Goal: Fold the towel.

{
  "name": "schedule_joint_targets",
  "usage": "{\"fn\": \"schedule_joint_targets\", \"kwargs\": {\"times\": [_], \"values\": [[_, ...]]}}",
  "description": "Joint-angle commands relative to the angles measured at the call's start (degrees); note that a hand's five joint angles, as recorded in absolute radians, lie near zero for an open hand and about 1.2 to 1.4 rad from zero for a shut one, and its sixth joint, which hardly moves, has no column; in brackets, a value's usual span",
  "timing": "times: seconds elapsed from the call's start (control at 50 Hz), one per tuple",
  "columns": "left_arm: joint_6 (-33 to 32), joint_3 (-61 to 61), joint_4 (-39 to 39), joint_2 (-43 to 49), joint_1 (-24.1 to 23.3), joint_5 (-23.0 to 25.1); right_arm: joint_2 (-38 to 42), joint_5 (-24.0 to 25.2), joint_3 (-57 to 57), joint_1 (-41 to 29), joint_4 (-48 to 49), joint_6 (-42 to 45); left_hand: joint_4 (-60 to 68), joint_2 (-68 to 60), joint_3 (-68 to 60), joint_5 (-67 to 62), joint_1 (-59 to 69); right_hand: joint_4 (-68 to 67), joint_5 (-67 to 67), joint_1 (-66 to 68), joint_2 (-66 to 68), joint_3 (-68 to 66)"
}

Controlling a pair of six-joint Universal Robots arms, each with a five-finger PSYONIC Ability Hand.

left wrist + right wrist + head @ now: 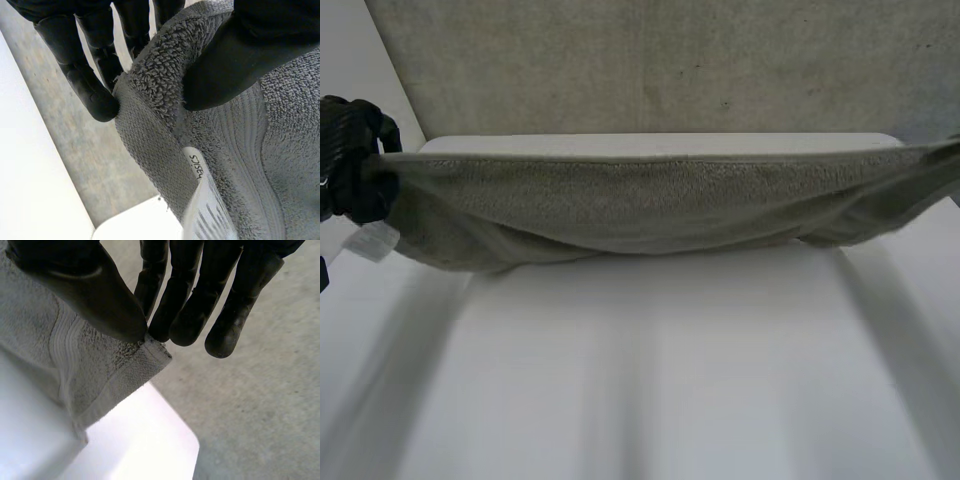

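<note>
A grey-green towel hangs stretched across the far part of the white table, its top edge taut and its lower part sagging above the table. My left hand holds its left end. In the left wrist view the thumb pinches the towel against the fingers, close to a white label. In the right wrist view my right hand pinches a corner of the towel between thumb and fingers.
The white label dangles below my left hand. Grey floor lies beyond the table's far edge. The table's corner sits under my right hand.
</note>
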State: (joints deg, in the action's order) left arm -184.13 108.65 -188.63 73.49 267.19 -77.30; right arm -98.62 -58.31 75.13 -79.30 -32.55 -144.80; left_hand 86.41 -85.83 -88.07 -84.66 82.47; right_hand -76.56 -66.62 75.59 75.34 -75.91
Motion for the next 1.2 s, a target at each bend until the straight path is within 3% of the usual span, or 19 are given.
{"fn": "schedule_joint_targets", "kwargs": {"times": [0.02,0.06,0.1,0.2,0.32,0.36,0.44,0.48,0.5,0.52,0.58,0.64,0.72,0.86,0.96,1.04,1.08,1.2], "values": [[-1.3,-4.3,0.2,12.0,-0.3,0.0,11.3,-2.7,-1.0,-7.2,-2.1,8.1,-6.4,5.8,8.1,14.7,-2.5,-3.4,-3.4,4.4,4.7,-4.1],[-3.2,-7.1,0.3,18.8,-1.1,0.0,14.9,-5.2,-1.7,-10.8,-2.2,9.1,-6.4,5.8,8.1,14.7,-2.5,-3.4,-3.4,4.4,4.7,-4.1],[-4.7,-9.1,0.3,22.8,-1.6,0.0,21.5,-11.6,-4.0,-15.5,-2.1,10.9,-6.4,5.8,8.1,14.7,-2.5,-3.4,-3.4,4.4,4.7,-4.1],[-10.2,-17.7,0.8,33.7,-5.3,-0.7,30.9,-18.0,-9.6,-19.7,-1.3,12.6,-6.4,5.8,8.1,14.7,-2.5,-3.4,-3.4,4.4,4.7,-4.1],[-14.7,-31.1,0.7,42.9,-6.9,-1.0,38.5,-19.3,-19.8,-20.1,2.2,11.1,-6.4,5.8,8.1,14.7,-2.5,-3.4,-3.4,4.4,4.7,-4.1],[-14.7,-35.0,0.6,44.3,-7.4,-1.0,41.3,-19.5,-27.9,-20.1,6.2,8.1,-6.4,5.8,8.1,14.7,-2.5,-3.4,-3.4,4.4,4.7,-4.1],[-12.0,-46.4,-0.2,45.1,-9.1,-3.8,42.1,-20.1,-34.4,-20.3,14.4,1.7,-6.4,5.8,8.1,14.7,-2.5,-3.4,-3.4,4.4,4.7,-4.1],[-9.8,-49.8,-1.2,44.7,-10.4,-5.9,41.1,-21.3,-35.7,-20.3,26.1,-6.2,-6.4,5.8,8.1,14.7,-2.5,-3.4,-3.4,4.4,4.7,-4.1],[-9.8,-49.9,-1.2,44.7,-10.5,-5.9,41.0,-21.3,-35.7,-20.3,26.1,-6.3,-6.4,5.8,8.1,14.7,-2.5,-3.4,-3.4,4.4,4.7,-4.1],[-7.1,-52.4,-3.2,44.1,-11.6,-8.5,38.9,-21.9,-34.9,-20.2,31.7,-9.9,-6.4,5.8,8.1,14.7,-2.5,-3.4,-3.4,4.4,4.7,-4.1],[-2.0,-54.6,-8.1,41.6,-12.2,-13.3,31.7,-21.6,-33.1,-20.0,35.7,-15.9,-6.4,5.8,8.1,14.7,-2.5,-3.4,-3.4,4.4,4.7,-4.1],[1.8,-54.3,-12.4,38.0,-12.5,-15.5,29.4,-18.8,-33.9,-19.3,29.8,-17.1,-6.4,5.8,8.1,14.7,-2.5,-3.4,-3.4,4.4,4.7,-4.1],[3.4,-53.0,-13.3,36.6,-12.7,-15.1,31.6,-14.5,-34.7,-19.4,24.1,-16.8,-6.4,5.8,8.1,14.7,-2.5,-3.4,-3.4,4.4,4.7,-4.1],[3.5,-39.1,-11.1,36.8,-11.6,-10.0,33.3,-12.5,-30.1,-19.7,18.4,-9.1,-6.4,5.8,8.1,14.7,-2.5,-3.4,-3.4,4.4,4.7,-4.1],[3.4,-26.9,-11.9,36.2,-10.1,-8.2,33.2,-12.8,-20.5,-19.6,15.1,2.5,-6.4,5.8,8.1,14.7,-2.5,-3.4,-3.4,4.4,4.7,-4.1],[3.4,-19.6,-12.6,35.4,-8.4,-5.5,32.6,-12.0,-13.7,-19.2,14.6,4.4,-6.4,5.8,8.1,14.7,-2.5,-3.4,-3.4,4.4,4.7,-4.1],[3.4,-12.4,-13.9,32.7,-7.0,-1.9,31.9,-11.5,-10.4,-19.2,14.8,4.4,-6.4,5.8,8.1,14.7,-2.5,-3.4,-3.4,4.4,4.7,-4.1],[3.4,-2.7,-15.9,27.6,-4.0,2.7,24.3,-8.7,2.5,-16.1,15.1,4.5,-6.4,5.8,8.1,14.7,-2.5,-3.4,-3.4,4.4,4.7,-4.1]]}}
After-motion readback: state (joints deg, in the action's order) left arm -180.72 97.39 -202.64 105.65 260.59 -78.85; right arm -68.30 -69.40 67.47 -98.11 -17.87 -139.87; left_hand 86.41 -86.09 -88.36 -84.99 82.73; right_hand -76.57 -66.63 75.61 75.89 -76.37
